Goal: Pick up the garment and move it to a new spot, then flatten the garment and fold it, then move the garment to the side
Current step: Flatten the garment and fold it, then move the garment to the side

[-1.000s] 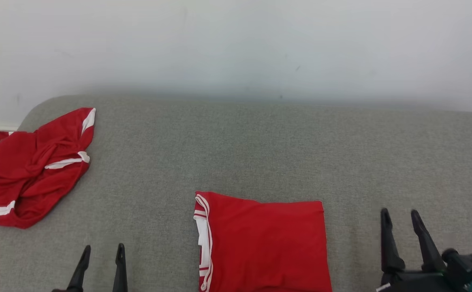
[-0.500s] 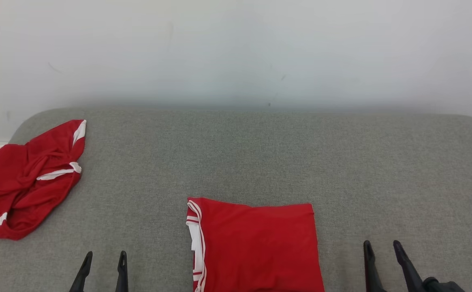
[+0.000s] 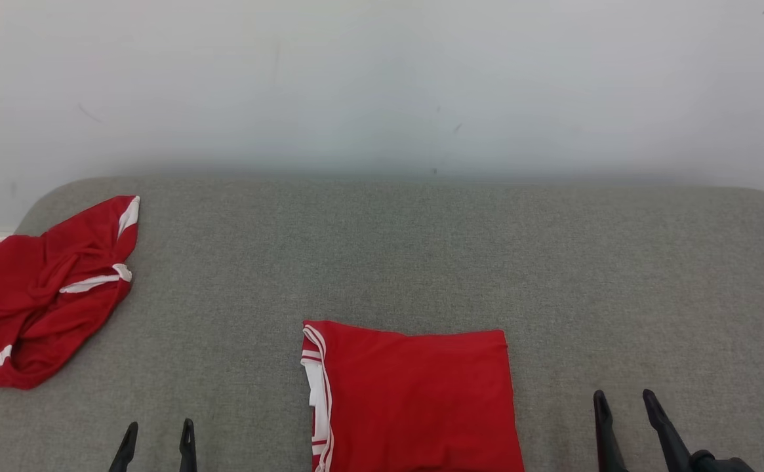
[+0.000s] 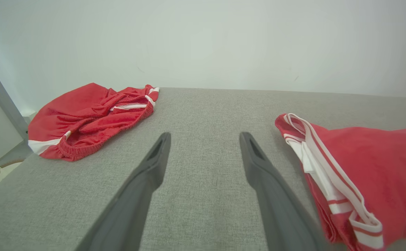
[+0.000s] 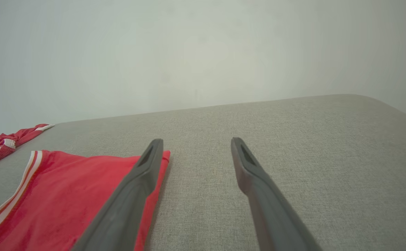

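1. Lying flat at the lower centre of the head view, the folded garment (image 3: 414,400) is seen as a neat red rectangle with white trim down its left edge. It rests on the grey cushion (image 3: 421,249).
2. The left gripper (image 3: 159,426) is noted at the lower left and the right gripper (image 3: 623,394) at the lower right. Both pairs of fingers are spread wide, and nothing is held by either.
3. Change over the last second: everything in the head view has slid slightly down and left, which is put down to camera motion.
4. Beyond that slide, the right gripper has been drawn back toward the bottom edge of the frame. Its tips were almost level with the garment's top edge and are now well below it. The left gripper has sunk a little as well.
5. No change is seen in the garment's shape or its place on the cushion.
6. Reading: the fold is judged finished and let go, and only the move to the side is left.
7. A crumpled garment (image 3: 40,295), also red, is noted at the left edge, well apart.
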Motion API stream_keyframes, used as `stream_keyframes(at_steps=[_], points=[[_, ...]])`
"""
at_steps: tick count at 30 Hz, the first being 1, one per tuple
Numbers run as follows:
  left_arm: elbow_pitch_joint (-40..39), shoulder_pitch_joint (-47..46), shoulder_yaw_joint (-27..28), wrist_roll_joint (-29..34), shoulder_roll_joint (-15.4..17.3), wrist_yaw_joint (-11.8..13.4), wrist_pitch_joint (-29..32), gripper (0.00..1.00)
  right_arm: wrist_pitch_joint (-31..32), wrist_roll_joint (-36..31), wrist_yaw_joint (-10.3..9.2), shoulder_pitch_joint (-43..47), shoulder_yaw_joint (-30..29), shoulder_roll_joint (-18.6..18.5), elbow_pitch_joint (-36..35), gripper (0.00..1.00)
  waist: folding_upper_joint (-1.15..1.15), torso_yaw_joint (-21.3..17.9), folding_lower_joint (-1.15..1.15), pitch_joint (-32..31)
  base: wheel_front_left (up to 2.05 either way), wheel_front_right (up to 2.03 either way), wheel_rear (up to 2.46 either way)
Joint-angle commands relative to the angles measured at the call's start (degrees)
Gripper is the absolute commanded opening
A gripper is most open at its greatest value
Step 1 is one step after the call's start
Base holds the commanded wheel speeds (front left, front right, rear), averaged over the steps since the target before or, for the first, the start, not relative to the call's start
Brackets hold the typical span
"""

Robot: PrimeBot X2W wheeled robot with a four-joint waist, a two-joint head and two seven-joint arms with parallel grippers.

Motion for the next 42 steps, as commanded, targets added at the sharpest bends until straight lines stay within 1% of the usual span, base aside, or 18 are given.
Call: stream_keyframes(at_steps=[1, 8, 33, 42], points=[[-0.53, 0.42, 0.23, 0.82, -0.29, 0.12, -0.21, 1.00, -0.05, -0.24, 0.02, 0.49, -0.61, 0.02, -0.38, 1.00, 0.00, 0.00, 0.00, 0.08, 0.00, 0.00, 0.00], [-0.95, 0.74, 0.80, 0.92, -0.73, 0.12, -0.21, 1.00, -0.05, -0.32, 0.02, 0.21, -1.64, 0.02, -0.64, 1.00, 0.00, -0.11, 0.00, 0.33, 0.00, 0.00, 0.00], [-1.49, 0.73, 1.06, 2.18, -1.01, 0.25, -0.21, 1.00, -0.05, -0.58, 0.02, -0.19, -1.57, 0.03, -0.27, 1.00, 0.00, -0.24, 0.00, 0.57, 0.00, 0.00, 0.00], [-1.56, 0.71, 1.10, 1.82, -1.03, 0.28, -0.21, 1.00, -0.05, -1.35, 0.02, -1.04, -0.40, 0.02, 0.00, 1.00, 0.00, -0.29, 0.00, 0.65, 0.00, 0.00, 0.00]])
